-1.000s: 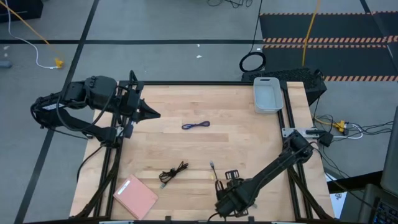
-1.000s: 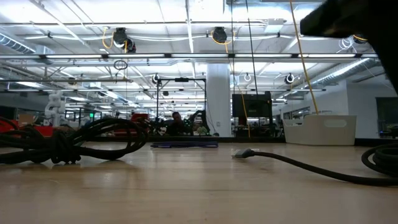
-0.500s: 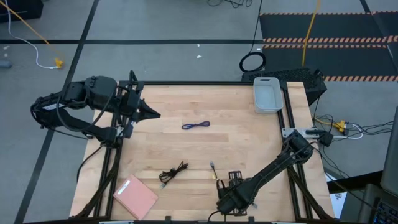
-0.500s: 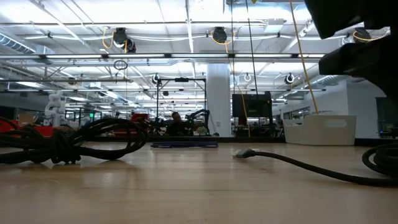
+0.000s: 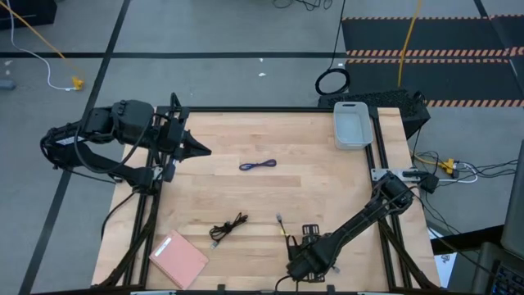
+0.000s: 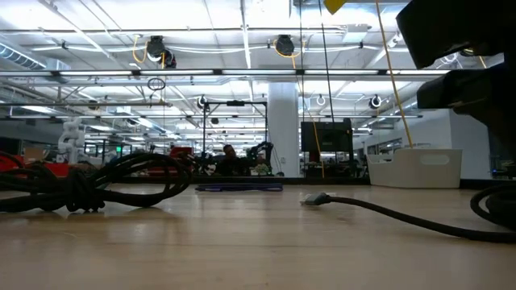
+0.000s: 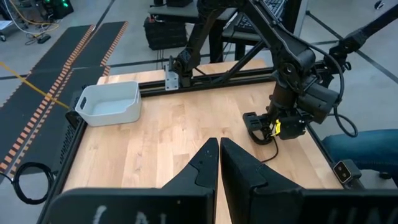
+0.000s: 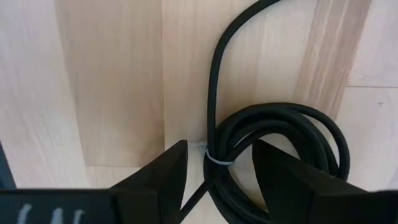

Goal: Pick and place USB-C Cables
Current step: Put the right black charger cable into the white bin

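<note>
Light wooden counter (image 5: 319, 184) on a grey shop floor, with a white bin (image 5: 351, 124) at its far right corner and a pink pad (image 5: 178, 259) at the near left edge. Against the frame one second earlier, the right gripper (image 5: 304, 238) has shifted slightly along the near edge, and in the low view its dark bulk has dropped lower at the upper right; cables unchanged. Right jaws spread, straddling the coiled black cable (image 8: 280, 155) lying on the wood, not yet pinching it. The coil is largely hidden under the gripper from above; only its loose end (image 5: 281, 221) shows. Bundled black cable (image 5: 228, 228) lies near the pad; blue-purple cable (image 5: 257, 165) lies mid-counter. Left gripper (image 5: 203, 151) waits at the far left, jaws pressed together.
</note>
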`<move>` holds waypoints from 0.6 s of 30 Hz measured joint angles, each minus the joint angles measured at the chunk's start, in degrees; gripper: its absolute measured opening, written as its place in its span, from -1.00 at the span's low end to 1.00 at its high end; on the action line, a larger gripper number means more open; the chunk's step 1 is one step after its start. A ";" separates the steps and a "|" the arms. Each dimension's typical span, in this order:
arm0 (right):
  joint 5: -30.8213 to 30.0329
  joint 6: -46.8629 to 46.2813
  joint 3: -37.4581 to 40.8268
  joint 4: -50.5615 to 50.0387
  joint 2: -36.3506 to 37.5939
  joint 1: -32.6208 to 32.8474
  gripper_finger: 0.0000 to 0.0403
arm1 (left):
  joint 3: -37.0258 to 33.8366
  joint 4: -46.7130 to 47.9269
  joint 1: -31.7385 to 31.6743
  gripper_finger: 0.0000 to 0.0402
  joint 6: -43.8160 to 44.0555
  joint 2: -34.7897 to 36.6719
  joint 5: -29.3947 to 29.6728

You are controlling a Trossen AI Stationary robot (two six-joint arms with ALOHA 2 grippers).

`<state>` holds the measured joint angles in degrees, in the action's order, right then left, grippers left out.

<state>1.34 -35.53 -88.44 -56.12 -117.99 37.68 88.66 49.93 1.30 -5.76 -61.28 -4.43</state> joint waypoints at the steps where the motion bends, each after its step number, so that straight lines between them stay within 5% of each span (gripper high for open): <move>1: 0.00 0.10 0.02 0.01 0.00 0.14 -0.13 | 0.00 -0.02 0.02 -0.89 -0.02 0.00 0.00; 8: 0.10 0.68 2.15 3.51 0.21 0.32 -0.22 | 0.00 -0.02 0.02 -0.89 -0.02 0.00 0.00; 18: 1.33 3.05 4.78 6.09 1.30 -0.07 -0.71 | 0.00 -0.02 0.02 -0.89 -0.04 -0.02 0.00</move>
<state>2.68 -32.49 -83.66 -50.03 -116.70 37.61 88.66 49.91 1.32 -5.80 -61.29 -4.43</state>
